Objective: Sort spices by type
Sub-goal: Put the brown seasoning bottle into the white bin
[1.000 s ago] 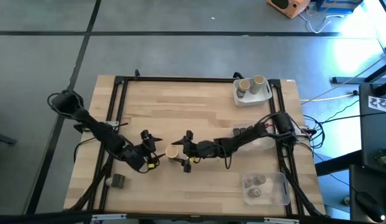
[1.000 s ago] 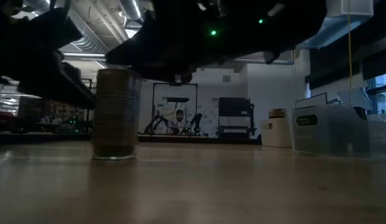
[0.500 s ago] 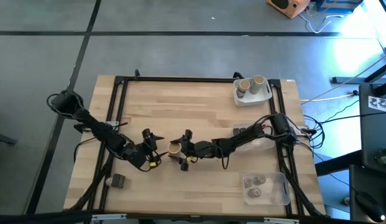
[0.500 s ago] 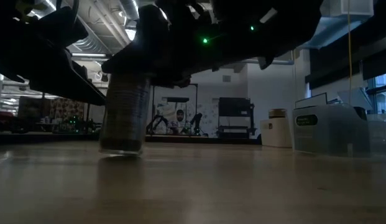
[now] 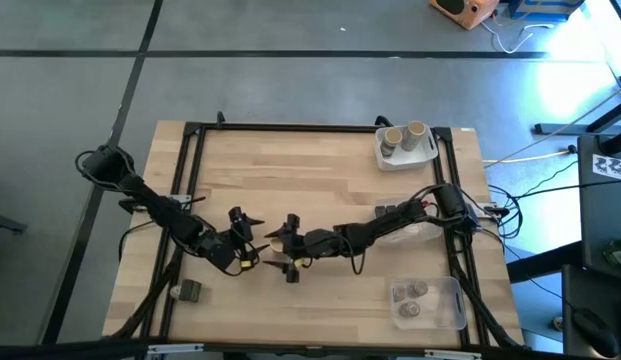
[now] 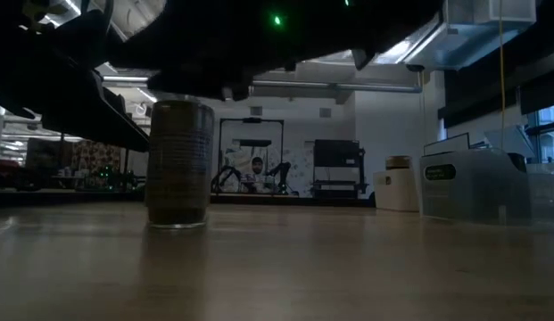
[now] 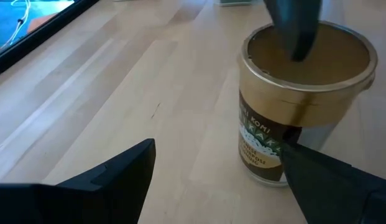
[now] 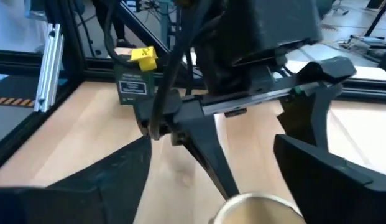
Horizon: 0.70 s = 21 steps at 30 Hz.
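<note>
Since a moment ago the right claw [image 5: 287, 248] has slid further toward the middle of the table and now hangs over the tan-topped jar [image 5: 277, 238], which has shifted only a little and stands upright on the wooden table [image 5: 320, 170]. Its fingers are spread, with the jar's lid just below and between them; one finger crosses above the lid in the left wrist view, and whether it touches is hard to say. The left claw [image 5: 237, 237] sits just beside the jar on the opposite side, fingers also spread wide and gripping nothing.

From the left wrist view the jar [image 7: 301, 106] looks like a small glass cylinder with a paper label and a rimmed lid. It is probably light and stiff, with smooth sides that could slip, and tall enough for its base to tip if nudged from one side. A sensible hold would be across the body just under the lid rim, squarely on both sides, squeezing gently since glass can crack. Two like jars already stand in the white tray [image 5: 422, 155] far behind the right claw.
</note>
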Motion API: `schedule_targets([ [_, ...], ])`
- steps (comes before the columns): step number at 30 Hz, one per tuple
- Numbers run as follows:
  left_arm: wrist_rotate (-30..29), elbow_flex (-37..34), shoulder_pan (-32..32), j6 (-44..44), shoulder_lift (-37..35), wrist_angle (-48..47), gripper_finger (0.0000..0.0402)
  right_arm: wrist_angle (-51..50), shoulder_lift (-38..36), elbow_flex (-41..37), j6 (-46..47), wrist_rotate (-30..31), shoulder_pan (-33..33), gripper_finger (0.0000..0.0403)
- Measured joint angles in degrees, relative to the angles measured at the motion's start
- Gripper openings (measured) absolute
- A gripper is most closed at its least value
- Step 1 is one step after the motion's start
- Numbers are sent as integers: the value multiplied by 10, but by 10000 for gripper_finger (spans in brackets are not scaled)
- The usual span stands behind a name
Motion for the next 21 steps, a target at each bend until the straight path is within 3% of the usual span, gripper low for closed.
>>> schedule_targets([
  [7,0,0,0,0,0,-2,327,-25,-2,17,0,17,0,396],
  [13,0,0,0,-3,0,-5,327,-74,-8,17,-1,66,0,379],
  [21,0,0,0,-4,0,-5,327,-125,-8,17,29,70,-1,377],
])
